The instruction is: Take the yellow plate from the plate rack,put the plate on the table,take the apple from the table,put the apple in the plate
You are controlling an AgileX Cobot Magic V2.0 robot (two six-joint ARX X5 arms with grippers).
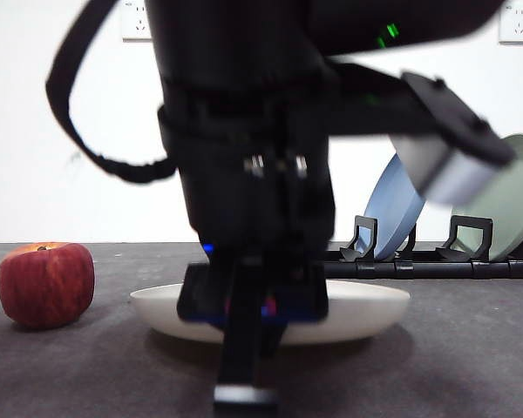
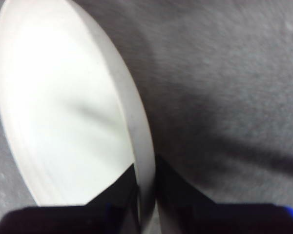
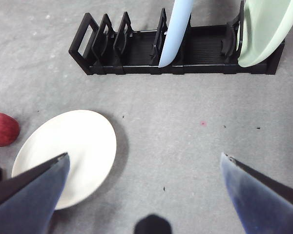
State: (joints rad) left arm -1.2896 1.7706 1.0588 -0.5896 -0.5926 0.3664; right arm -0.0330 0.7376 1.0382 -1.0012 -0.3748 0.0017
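Observation:
The yellow plate (image 1: 366, 305) (image 3: 73, 146) lies flat on the table (image 1: 471, 366), left of the plate rack (image 1: 418, 261) (image 3: 136, 48). In the front view a big dark arm comes down onto the plate's near rim. This is my left gripper (image 1: 244, 348) (image 2: 145, 195), its two jaws shut on either side of the plate's (image 2: 63, 97) rim. The red apple (image 1: 46, 283) (image 3: 2, 129) sits on the table just left of the plate. High above the table, my right gripper (image 3: 144, 156) stands wide open and holds nothing.
A blue plate (image 1: 397, 205) (image 3: 176, 29) and a pale green plate (image 1: 506, 205) (image 3: 263, 29) stand upright in the rack's slots. Several slots at the rack's left end hold nothing. Bare table (image 3: 185, 126) lies between the rack and the yellow plate.

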